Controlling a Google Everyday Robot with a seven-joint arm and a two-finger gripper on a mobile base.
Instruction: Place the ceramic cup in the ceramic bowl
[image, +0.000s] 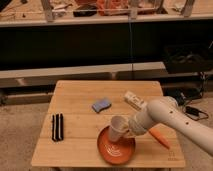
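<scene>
The ceramic bowl (114, 149) is a wide shallow orange-red dish with lighter rings, at the front middle of the wooden table (75, 100). The ceramic cup (118, 127) is small and cream, tilted, above the bowl. My gripper (127, 131) comes in from the right on a white arm (170, 117) and is shut on the cup's right side.
A blue sponge (102, 105) lies mid-table. A whitish packet (135, 100) lies behind the arm. A small orange carrot-shaped thing (160, 138) lies right of the bowl. A black striped object (58, 127) lies at the left. Shelving stands beyond the table.
</scene>
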